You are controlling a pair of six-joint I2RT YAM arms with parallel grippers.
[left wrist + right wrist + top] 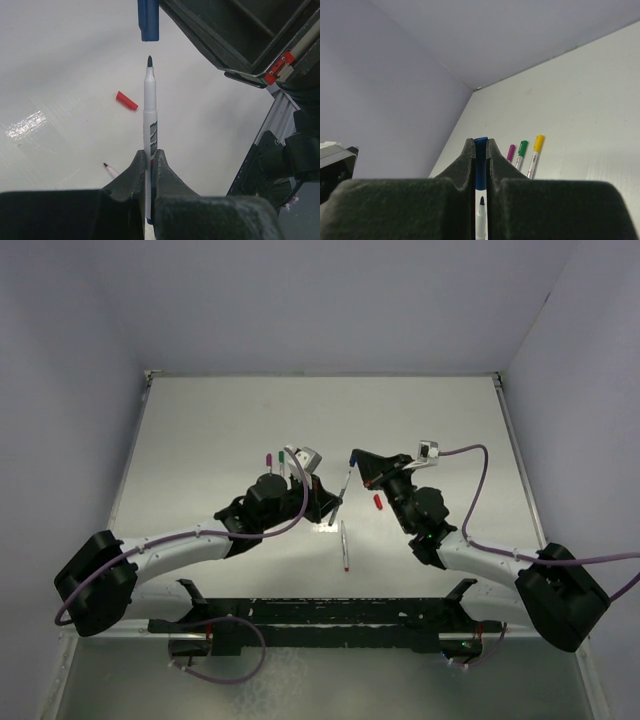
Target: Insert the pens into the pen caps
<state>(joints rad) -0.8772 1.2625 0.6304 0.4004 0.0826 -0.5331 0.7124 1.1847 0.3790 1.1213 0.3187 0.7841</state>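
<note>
Blue pen and blue cap were lined up, not joined yet.

The left gripper was squeezed shut on the blue pen, and the pen's dark tip pointed up at the cap. The right gripper was pinched shut on the blue cap. In the left wrist view, the cap sat just past the pen tip with a small gap between them. Both were up in the air over the middle of the table. A red cap lay on the table near them. A loose pen with no cap lay flat near the arms. Farther back, a purple pen, a green pen and a yellow pen lay side by side with their caps on.
</note>
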